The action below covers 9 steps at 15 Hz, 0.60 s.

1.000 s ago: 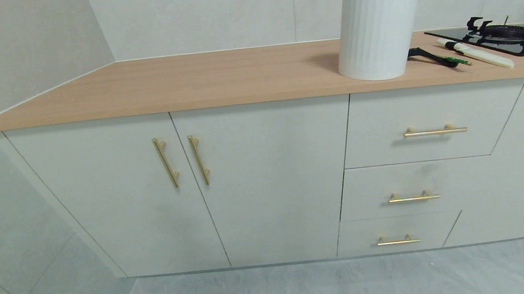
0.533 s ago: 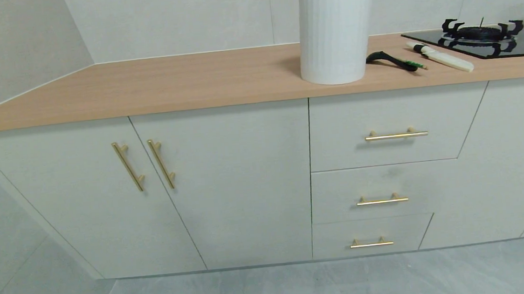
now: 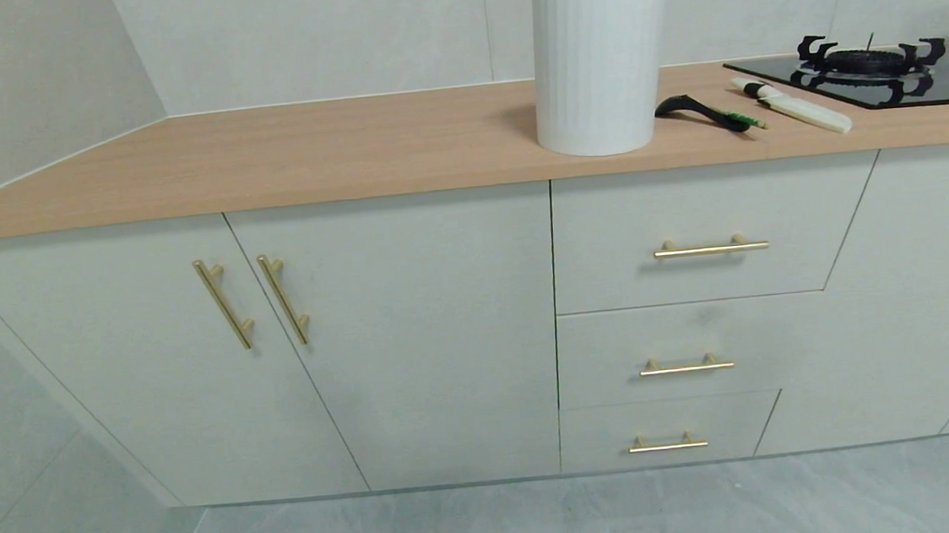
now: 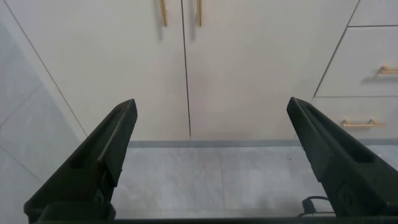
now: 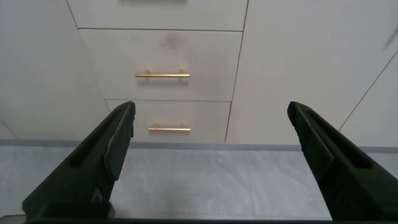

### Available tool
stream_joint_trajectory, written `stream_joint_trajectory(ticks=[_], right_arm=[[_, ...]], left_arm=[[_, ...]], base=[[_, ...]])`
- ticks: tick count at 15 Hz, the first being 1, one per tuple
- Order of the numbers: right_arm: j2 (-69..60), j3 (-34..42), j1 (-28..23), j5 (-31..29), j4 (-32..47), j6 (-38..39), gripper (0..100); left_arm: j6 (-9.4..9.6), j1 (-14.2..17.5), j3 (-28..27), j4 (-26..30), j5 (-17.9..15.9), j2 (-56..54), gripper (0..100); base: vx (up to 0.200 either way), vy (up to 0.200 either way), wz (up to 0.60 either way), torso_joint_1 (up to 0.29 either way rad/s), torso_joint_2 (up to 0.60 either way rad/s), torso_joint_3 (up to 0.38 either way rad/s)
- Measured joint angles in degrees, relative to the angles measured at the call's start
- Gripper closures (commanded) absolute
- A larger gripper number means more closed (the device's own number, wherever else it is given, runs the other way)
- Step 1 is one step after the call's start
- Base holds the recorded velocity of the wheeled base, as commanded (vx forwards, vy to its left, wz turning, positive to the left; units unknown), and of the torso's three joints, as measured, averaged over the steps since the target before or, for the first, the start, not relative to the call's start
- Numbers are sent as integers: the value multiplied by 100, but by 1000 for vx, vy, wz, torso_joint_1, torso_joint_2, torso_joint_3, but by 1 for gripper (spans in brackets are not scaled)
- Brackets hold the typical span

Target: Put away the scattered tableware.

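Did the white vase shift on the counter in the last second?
No. The vase keeps its place over the top drawer's left edge, black tool beside it; the whole view slid, so the camera moved.

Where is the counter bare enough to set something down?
Bare: the countertop from the left wall to the white ribbed container. Crowded: between that container and the hob, where a black-handled utensil and a cream utensil lie.

The right end effector [image 5: 209,111] is held out level with its fingers [image 5: 106,149] spread wide apart, facing two closed drawers [image 5: 205,62] with gold handles [image 5: 162,75], well above the grey floor [image 5: 211,177].
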Motion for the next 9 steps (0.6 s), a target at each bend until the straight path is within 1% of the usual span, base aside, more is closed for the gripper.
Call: stream_joint_trajectory(ticks=[9], right_arm=[[0,0,5,0,0,-7,0]], left_arm=[[10,0,-2,2,-2,0,0]], base=[[0,0,0,0,0,0]])
